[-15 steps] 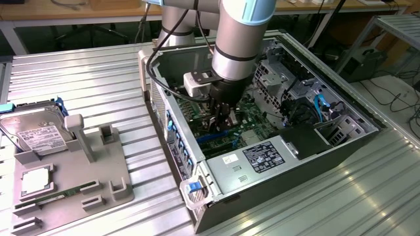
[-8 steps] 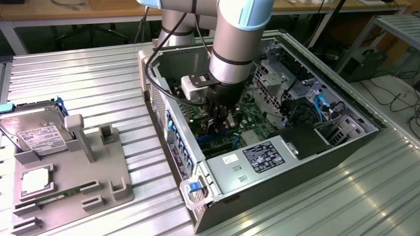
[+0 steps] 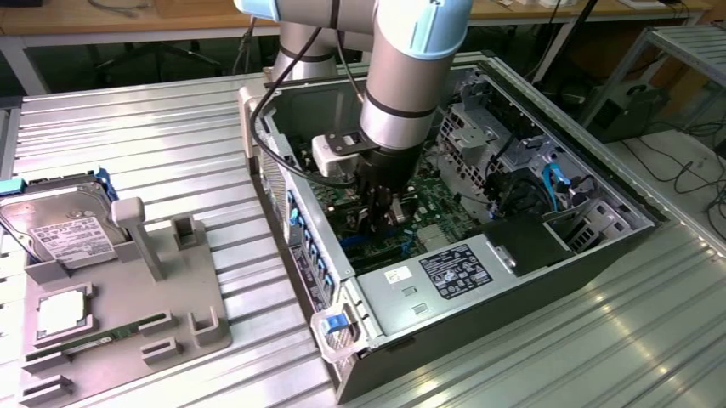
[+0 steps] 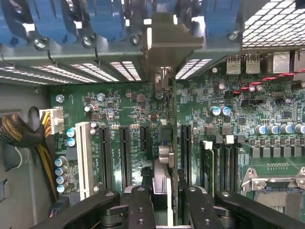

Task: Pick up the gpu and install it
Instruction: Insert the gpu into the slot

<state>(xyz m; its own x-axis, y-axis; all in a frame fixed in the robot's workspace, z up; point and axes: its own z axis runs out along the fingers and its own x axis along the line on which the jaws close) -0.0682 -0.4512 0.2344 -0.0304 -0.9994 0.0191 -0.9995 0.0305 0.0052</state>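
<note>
The gpu (image 4: 164,160) is seen edge-on in the wrist view, a thin card running from between my fingers toward the rear wall of the case. Its silver end bracket (image 4: 167,40) sits against the rear slot openings. My gripper (image 4: 166,202) is shut on the card's near end, one black finger (image 4: 142,207) on each side. The card stands upright over the motherboard's expansion slots (image 4: 125,152), in line with one of them. In the exterior view my gripper (image 3: 378,202) reaches straight down into the open computer case (image 3: 590,272), with the gpu (image 3: 380,223) just under it.
A grey holder (image 3: 187,314) on the exterior view's left carries a silver hard drive (image 3: 63,229) and a processor chip (image 3: 63,310). Inside the case are a power supply (image 3: 454,272), blue cables (image 3: 556,183), a braided cable (image 4: 19,133) and the processor socket (image 4: 279,179).
</note>
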